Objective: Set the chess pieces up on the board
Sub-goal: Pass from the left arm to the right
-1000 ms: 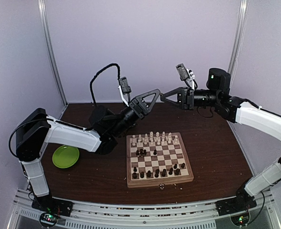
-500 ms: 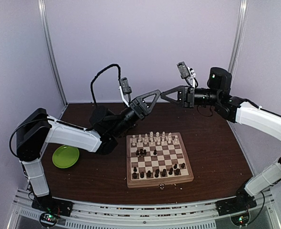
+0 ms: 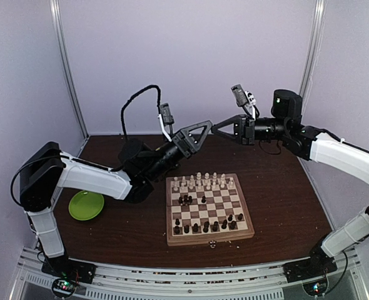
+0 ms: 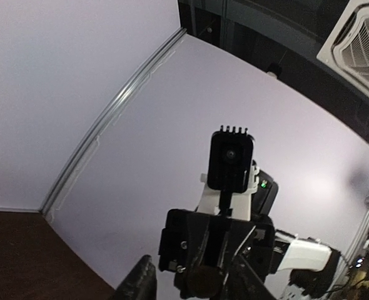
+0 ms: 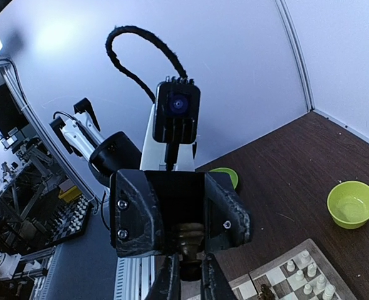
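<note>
High above the back of the board (image 3: 169, 212), my two grippers meet tip to tip. My right gripper (image 3: 214, 127) (image 5: 187, 275) is shut on a dark chess piece (image 5: 191, 240), whose round base (image 4: 203, 279) shows in the left wrist view. My left gripper (image 3: 204, 128) (image 4: 194, 284) is open, its fingers (image 4: 139, 284) standing apart on either side of that piece. Cream-white pieces (image 3: 200, 182) fill the board's far rows. Dark pieces (image 3: 206, 225) stand along the near rows, and a few sit mid-board.
A lime-green plate (image 3: 86, 205) lies on the brown table left of the board. A lime-green bowl (image 5: 351, 204) shows in the right wrist view, beyond the board's corner (image 5: 309, 244). Metal frame posts and pale walls close the cell at the back.
My left gripper's jaws have opened around the dark piece, and my right gripper's jaws have closed onto it. Both arms have stayed almost in place.
</note>
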Tool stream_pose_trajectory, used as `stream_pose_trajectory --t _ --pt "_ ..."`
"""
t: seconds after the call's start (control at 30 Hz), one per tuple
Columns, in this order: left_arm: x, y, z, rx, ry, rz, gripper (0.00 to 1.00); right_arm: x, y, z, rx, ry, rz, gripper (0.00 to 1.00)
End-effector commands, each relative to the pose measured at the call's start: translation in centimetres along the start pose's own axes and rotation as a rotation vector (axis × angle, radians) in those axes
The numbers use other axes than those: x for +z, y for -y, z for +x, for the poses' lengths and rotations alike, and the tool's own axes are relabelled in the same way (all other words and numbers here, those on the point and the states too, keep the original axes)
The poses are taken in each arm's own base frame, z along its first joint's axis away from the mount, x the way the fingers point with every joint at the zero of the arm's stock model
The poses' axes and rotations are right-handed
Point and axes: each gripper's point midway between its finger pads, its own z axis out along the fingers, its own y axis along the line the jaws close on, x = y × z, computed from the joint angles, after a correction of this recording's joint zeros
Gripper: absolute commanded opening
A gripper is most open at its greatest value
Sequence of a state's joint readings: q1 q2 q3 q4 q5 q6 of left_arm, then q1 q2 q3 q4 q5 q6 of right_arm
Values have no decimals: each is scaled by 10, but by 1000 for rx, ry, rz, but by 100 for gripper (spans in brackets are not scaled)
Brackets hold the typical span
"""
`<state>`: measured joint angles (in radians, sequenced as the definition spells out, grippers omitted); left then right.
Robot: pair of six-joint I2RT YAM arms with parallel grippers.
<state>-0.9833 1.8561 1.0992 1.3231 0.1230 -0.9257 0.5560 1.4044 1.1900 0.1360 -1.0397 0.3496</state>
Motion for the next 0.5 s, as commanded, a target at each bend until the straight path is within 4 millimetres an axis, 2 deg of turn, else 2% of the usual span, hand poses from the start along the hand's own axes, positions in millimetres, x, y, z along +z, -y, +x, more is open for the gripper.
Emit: stream_pose_trajectory --t 0.0,0.27,0.37,0.47 --pt "-15 -10 -9 144 -79 -151 49 -18 3 7 -125 -92 84 8" --pt "-50 -12 -64 581 -373 -402 62 -56 29 76 -280 -523 264 8" --pt "-62 -34 -84 737 -528 -559 63 -66 45 99 -286 -680 300 8" --pt "-74 -57 -113 855 -626 -713 63 -72 56 113 -270 -791 319 8"
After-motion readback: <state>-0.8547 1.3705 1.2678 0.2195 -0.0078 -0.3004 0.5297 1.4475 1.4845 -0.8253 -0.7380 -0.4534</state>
